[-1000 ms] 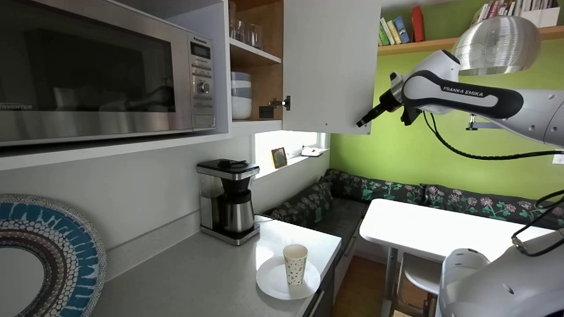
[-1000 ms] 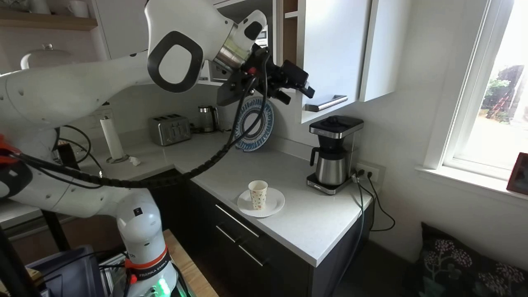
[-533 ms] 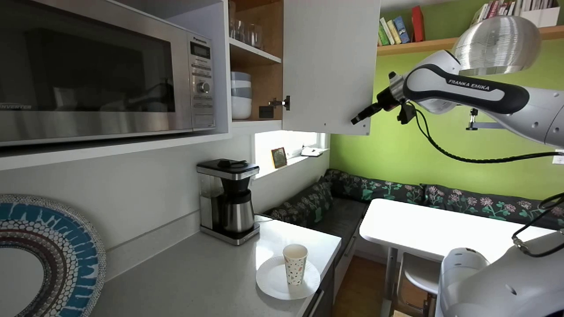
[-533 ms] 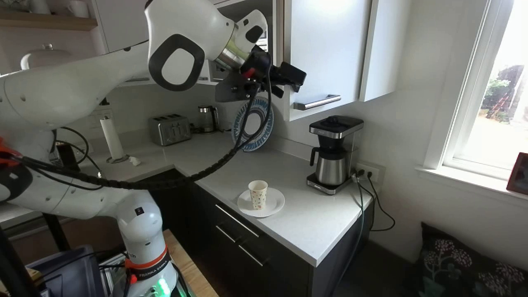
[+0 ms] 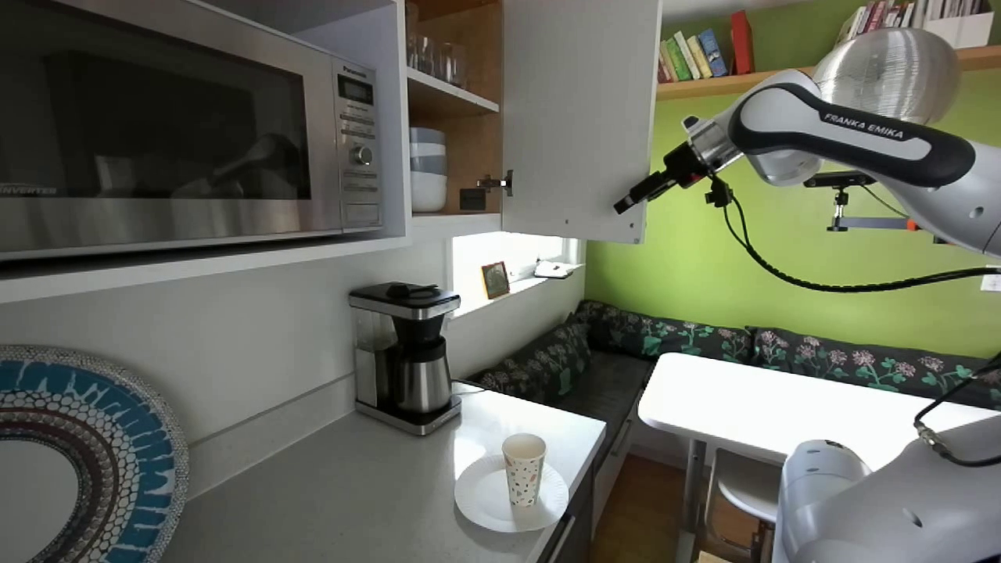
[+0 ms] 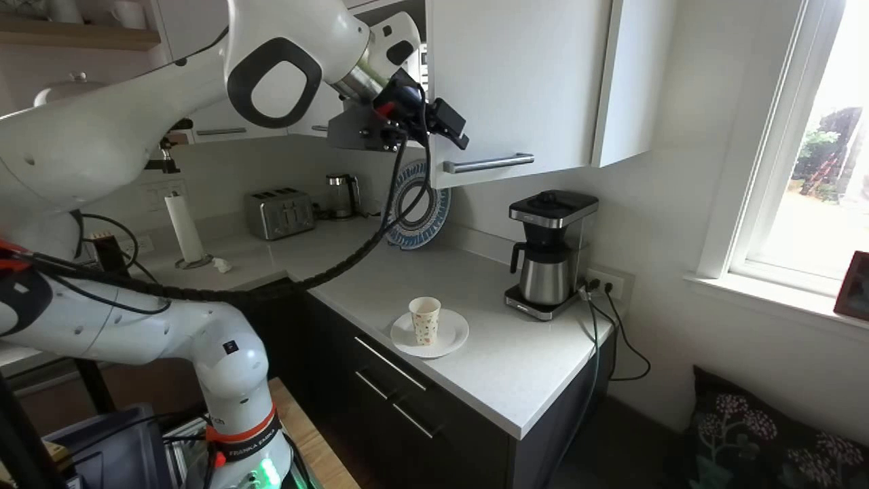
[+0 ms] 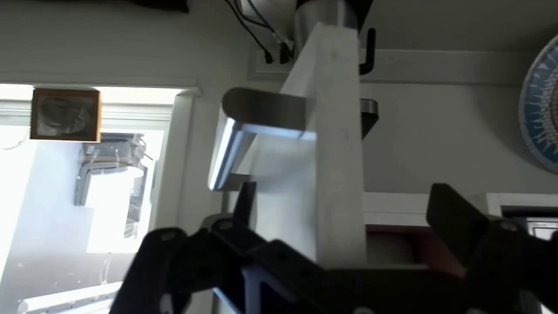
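Shiny metal handle, smooth matt door

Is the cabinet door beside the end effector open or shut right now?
Open. In an exterior view, the cabinet door stands swung outward, leaving drinking glasses and stacked bowls visible inside.

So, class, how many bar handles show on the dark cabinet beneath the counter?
3, in an exterior view: a long upper handle, and beneath it a shorter left handle and a right handle. Others may be hidden.
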`<action>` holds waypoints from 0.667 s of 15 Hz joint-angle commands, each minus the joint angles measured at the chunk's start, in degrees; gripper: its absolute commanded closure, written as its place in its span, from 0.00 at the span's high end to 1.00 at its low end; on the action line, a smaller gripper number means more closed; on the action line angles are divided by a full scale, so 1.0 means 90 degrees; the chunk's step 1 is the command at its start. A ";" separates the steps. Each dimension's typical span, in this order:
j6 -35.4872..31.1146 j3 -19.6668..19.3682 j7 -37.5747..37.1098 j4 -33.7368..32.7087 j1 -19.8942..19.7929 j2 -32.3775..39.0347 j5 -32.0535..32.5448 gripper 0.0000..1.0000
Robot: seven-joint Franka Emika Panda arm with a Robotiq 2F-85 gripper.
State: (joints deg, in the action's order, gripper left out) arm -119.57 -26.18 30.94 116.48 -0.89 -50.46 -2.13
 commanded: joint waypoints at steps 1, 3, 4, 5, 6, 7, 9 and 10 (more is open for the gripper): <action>0.0385 0.0122 -0.0188 -0.0177 0.0385 0.0036 -0.0348 1.00; 0.0461 0.0176 -0.0195 -0.0219 0.0528 0.0063 -0.0502 1.00; 0.0470 0.0172 -0.0169 -0.0228 0.0622 0.0080 -0.0586 1.00; 0.0494 0.0187 -0.0181 -0.0259 0.0697 0.0103 -0.0669 1.00; 0.0507 0.0173 -0.0169 -0.0274 0.0788 0.0127 -0.0762 1.00; 0.0494 0.0165 -0.0177 -0.0267 0.0873 0.0141 -0.0878 1.00; 0.0528 0.0177 -0.0203 -0.0295 0.1001 0.0175 -0.1081 1.00; 0.0539 0.0178 -0.0209 -0.0307 0.1052 0.0186 -0.1164 1.00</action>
State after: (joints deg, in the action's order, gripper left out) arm -116.84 -24.10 29.79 115.43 6.46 -49.74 -9.74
